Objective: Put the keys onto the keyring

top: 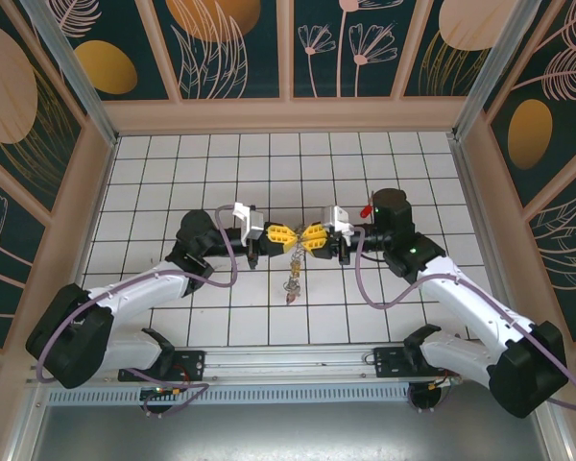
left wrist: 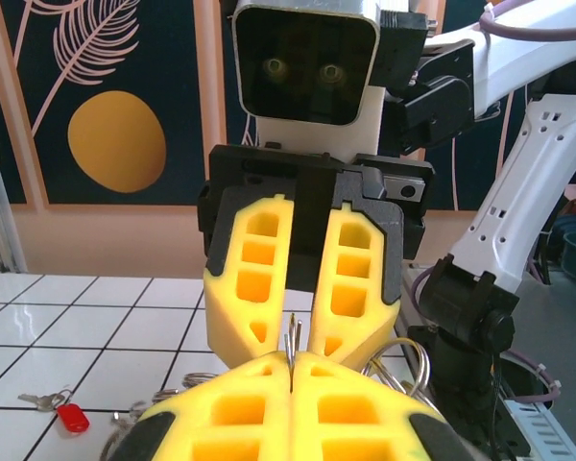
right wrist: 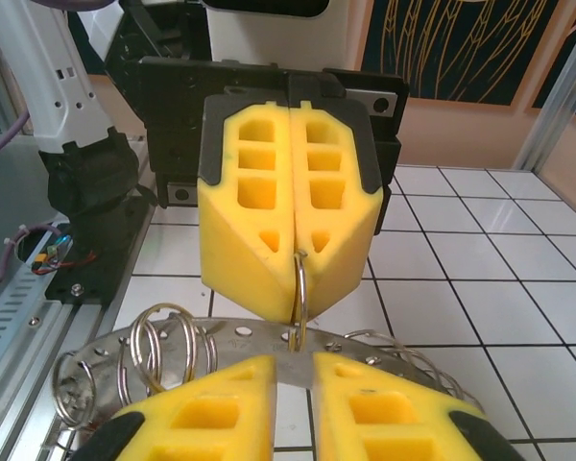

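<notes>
Both grippers meet tip to tip over the middle of the floor. My left gripper [top: 284, 235] [left wrist: 292, 357] [right wrist: 296, 274] is shut on a small wire loop [right wrist: 300, 288] that is threaded into the keyring [right wrist: 221, 338] [top: 291, 280], a flat grey arc with holes and several split rings [right wrist: 163, 348]. Facing it, my right gripper [top: 308, 237] [right wrist: 294, 363] [left wrist: 300, 327] has its jaws a little apart, with the keyring's rim just beyond the gap. A red-headed key [left wrist: 72, 417] [top: 365, 208] lies on the tiles with a silvery key [left wrist: 38, 399] beside it.
White tiled floor [top: 173, 163] walled by patterned panels [top: 235, 43]. A metal rail [top: 298, 365] runs along the near edge by the arm bases. The keyring hangs out from the grippers toward that rail.
</notes>
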